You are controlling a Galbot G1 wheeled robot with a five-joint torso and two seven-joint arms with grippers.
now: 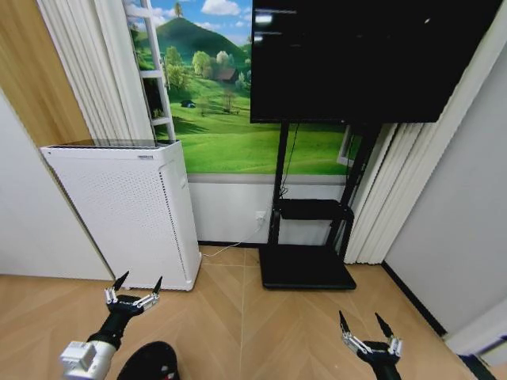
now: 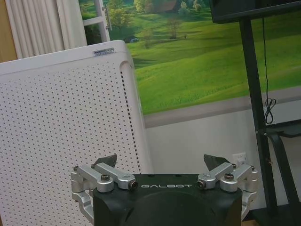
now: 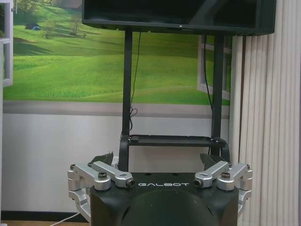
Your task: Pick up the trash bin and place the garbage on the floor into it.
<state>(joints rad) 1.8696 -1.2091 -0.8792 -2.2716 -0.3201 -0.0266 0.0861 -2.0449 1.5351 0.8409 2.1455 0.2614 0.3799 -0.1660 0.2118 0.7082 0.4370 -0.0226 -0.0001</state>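
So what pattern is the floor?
Tan herringbone wood, best in the head view.

A white perforated appliance [image 1: 131, 210] is standing against the wall on the herringbone wooden floor [image 1: 238, 317]. Beside it, a black TV [image 1: 356, 55] on a black stand [image 1: 309, 265] is covering part of a green hillside mural [image 1: 214, 103]. Pale curtains [image 1: 91, 71] are hanging at both sides.

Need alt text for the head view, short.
Both arms reach forward low over the wooden floor, the left tool and the right tool open and empty. Ahead stand a white perforated appliance on the left and a black TV stand under a dark screen, against a meadow mural.
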